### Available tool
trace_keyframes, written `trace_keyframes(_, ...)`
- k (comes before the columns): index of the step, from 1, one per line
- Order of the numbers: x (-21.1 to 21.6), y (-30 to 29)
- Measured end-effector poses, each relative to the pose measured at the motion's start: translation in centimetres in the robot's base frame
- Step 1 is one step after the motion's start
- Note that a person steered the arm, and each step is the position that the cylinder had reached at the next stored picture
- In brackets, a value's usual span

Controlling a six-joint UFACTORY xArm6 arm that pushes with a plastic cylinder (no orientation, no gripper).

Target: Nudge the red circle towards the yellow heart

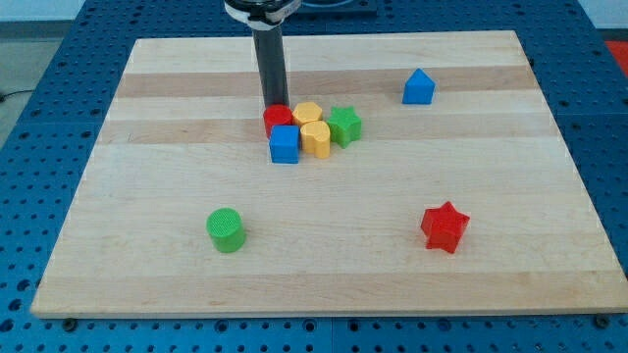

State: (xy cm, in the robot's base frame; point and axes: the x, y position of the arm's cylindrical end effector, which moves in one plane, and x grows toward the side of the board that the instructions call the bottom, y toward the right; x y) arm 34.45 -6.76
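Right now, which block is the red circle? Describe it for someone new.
Find the tight cluster of blocks near the top middle of the wooden board. The red circle sits at its upper-left corner, right at my tip, above the blue cube. It is the cluster's only red piece.

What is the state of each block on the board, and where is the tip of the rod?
My tip: at the red circle's top edge, seemingly touching.
Red circle: in cluster, against blue cube.
Blue cube: in cluster, bottom-left.
Yellow hexagon: in cluster, top.
Yellow heart: in cluster, centre.
Green star: at cluster's right.
Blue house-shaped block: alone, upright.
Green cylinder: alone, upright.
Red star: alone.
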Motion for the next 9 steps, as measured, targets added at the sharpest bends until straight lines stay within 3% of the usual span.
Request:
trace_keyframes(2,1.1,-5.5)
trace_keyframes(9,3.3,-1.7)
